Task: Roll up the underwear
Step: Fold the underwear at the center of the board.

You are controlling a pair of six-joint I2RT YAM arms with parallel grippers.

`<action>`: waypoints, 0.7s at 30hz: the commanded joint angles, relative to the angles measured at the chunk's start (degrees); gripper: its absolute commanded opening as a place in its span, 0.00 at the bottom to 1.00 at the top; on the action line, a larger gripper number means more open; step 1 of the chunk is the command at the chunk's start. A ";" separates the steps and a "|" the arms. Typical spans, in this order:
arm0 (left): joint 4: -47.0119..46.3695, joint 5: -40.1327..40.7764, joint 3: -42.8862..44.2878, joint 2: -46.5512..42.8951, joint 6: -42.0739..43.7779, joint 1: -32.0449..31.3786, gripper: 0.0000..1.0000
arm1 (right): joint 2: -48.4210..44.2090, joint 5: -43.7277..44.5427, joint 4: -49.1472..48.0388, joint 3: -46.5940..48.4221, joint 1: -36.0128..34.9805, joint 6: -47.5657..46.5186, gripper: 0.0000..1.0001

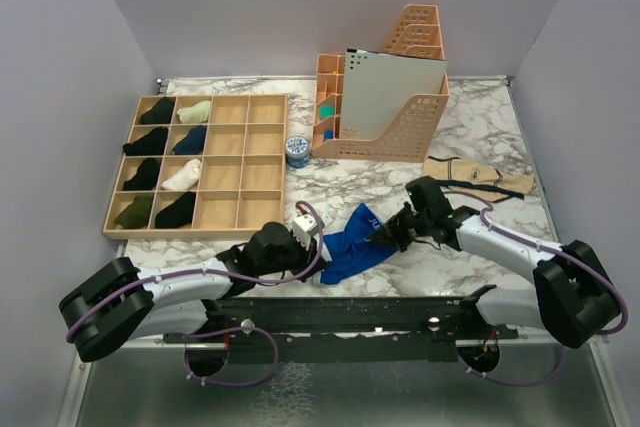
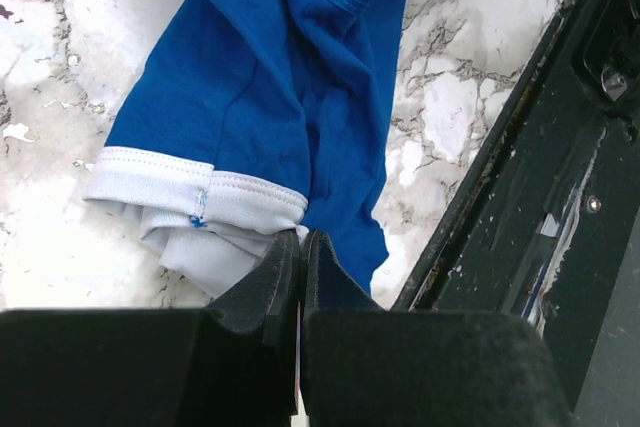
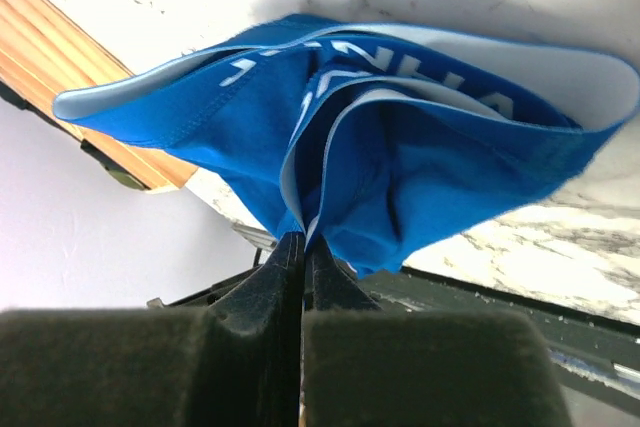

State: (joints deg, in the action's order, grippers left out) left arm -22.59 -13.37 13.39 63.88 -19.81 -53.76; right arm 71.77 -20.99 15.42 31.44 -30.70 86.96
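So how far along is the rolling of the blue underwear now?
Done: the blue underwear lies near the front edge of the table. In hand: the left gripper pinches its hem end and the right gripper pinches it near the waistband. Left: the cloth is bunched and no roll is started, so all the rolling remains.

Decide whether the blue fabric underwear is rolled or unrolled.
Unrolled: the blue fabric underwear is loosely bunched, pinched by the left gripper and right gripper.
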 commanded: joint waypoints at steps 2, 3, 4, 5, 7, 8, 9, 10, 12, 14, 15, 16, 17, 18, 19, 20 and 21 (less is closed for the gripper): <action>0.78 4.51 0.91 -2.23 0.85 -0.47 0.00 | 3.27 2.42 -8.34 0.05 1.46 -12.20 0.00; 0.86 5.60 0.81 -2.99 0.83 -0.47 0.00 | 4.33 0.97 -9.77 0.09 2.86 -15.11 0.00; 1.23 6.96 0.84 -3.77 0.87 -0.43 0.00 | 5.41 -0.68 -11.87 0.11 4.59 -20.34 0.00; 2.23 8.10 0.99 -4.53 0.98 -0.39 0.00 | 6.69 -2.70 -13.03 0.39 6.31 -23.75 0.00; 3.15 9.42 1.11 -5.98 0.76 -0.03 0.00 | 8.30 -5.40 -14.63 0.74 9.34 -28.28 0.00; 3.28 9.29 1.16 -6.40 0.67 0.09 0.00 | 8.72 -7.01 -18.06 0.28 10.26 -30.09 0.00; 3.44 8.86 1.20 -6.59 0.65 0.14 0.00 | 8.94 -9.14 -20.85 -0.41 11.31 -31.38 0.00; 3.76 8.73 1.27 -6.66 0.61 0.14 0.00 | 8.92 -11.57 -24.52 -1.33 11.97 -32.63 0.00; 4.36 8.41 1.31 -6.29 0.65 0.20 0.00 | 8.75 -14.28 -28.94 -2.45 12.51 -34.69 0.00; 4.48 8.22 1.29 -5.60 0.65 0.23 0.00 | 7.77 -16.65 -32.48 -3.61 12.59 -37.32 0.00; 4.62 8.11 1.43 -5.28 0.65 0.23 0.00 | 7.27 -17.84 -33.90 -4.17 12.66 -38.57 0.00; 4.73 7.90 1.58 -4.97 0.73 0.23 0.00 | 6.85 -18.48 -33.62 -4.47 12.68 -40.08 0.00; 4.77 7.89 1.69 -4.77 0.78 0.23 0.00 | 6.58 -19.29 -33.50 -4.81 12.68 -42.32 0.00; 4.75 8.07 1.75 -4.54 0.76 0.23 0.00 | 6.52 -20.12 -33.47 -4.96 12.79 -44.68 0.00; 4.68 8.43 1.87 -4.28 0.74 0.23 0.00 | 6.81 -20.29 -32.51 -4.80 12.91 -47.25 0.01; 4.66 8.74 2.10 -3.92 0.85 0.23 0.00 | 7.45 -20.36 -30.70 -4.18 13.06 -49.65 0.01; 4.82 9.10 2.53 -3.32 0.72 0.23 0.00 | 8.34 -20.47 -28.88 -3.51 13.19 -50.99 0.01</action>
State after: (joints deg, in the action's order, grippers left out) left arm -19.14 -6.17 13.72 59.07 -19.46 -53.69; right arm 79.46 -37.34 -13.56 27.40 -18.24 47.22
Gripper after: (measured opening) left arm 0.026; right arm 0.013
